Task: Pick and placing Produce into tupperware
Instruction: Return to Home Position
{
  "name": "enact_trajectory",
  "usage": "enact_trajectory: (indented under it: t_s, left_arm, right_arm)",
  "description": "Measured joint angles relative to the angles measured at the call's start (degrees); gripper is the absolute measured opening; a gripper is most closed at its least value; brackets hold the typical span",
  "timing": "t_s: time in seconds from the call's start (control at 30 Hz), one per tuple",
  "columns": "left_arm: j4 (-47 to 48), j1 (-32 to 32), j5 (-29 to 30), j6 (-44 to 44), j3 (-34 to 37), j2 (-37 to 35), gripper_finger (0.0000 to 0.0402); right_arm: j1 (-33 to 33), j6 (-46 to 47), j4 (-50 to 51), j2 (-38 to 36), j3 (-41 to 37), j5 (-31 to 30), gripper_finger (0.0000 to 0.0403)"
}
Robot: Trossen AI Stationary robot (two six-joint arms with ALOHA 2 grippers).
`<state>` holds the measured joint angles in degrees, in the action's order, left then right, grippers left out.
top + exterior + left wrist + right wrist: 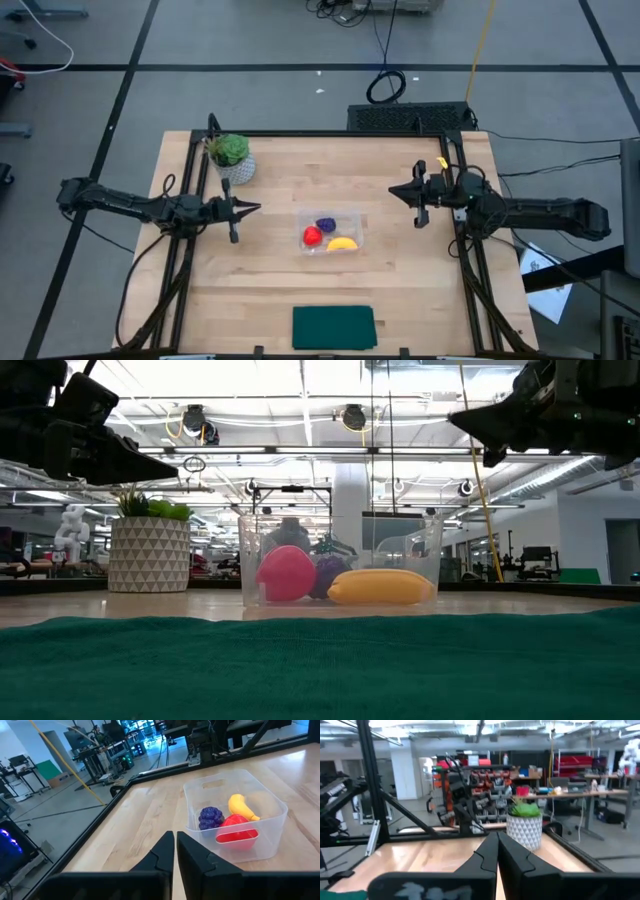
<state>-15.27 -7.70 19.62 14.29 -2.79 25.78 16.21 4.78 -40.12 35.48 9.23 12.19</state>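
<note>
The clear tupperware (pixel 332 232) stands on the wooden table near its middle. Inside it lie the yellow banana (pixel 343 243), the round red fruit (pixel 312 236) and the dark purple lumpy piece (pixel 326 224); the left wrist view shows them too, banana (pixel 242 807), red fruit (pixel 235 827), purple piece (pixel 210 817). My left gripper (pixel 256 208) hovers left of the tupperware, shut and holding nothing (pixel 175 845). My right gripper (pixel 393 191) hovers to the right of it, above the table, shut and holding nothing (pixel 497 845).
A green plant in a white patterned pot (pixel 231 157) stands at the far left of the table. A dark green flat rectangle (pixel 333 327) lies at the near edge. Bare wood lies between the tupperware and both arms.
</note>
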Motion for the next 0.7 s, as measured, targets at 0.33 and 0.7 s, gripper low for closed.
enact_trajectory:
  t_s: [0.33,0.7]
  left_arm:
    - [0.0,0.0,0.0,-0.2,0.0,0.0,0.0026]
    - [0.1,0.0,3.5,-2.0,0.0,0.0,0.0026]
  right_arm:
    - [0.6,0.4,4.5,-6.7,-0.9,-1.6,0.0000]
    - [-7.6,0.8,15.2,-14.5,-0.9,-15.3,0.0000]
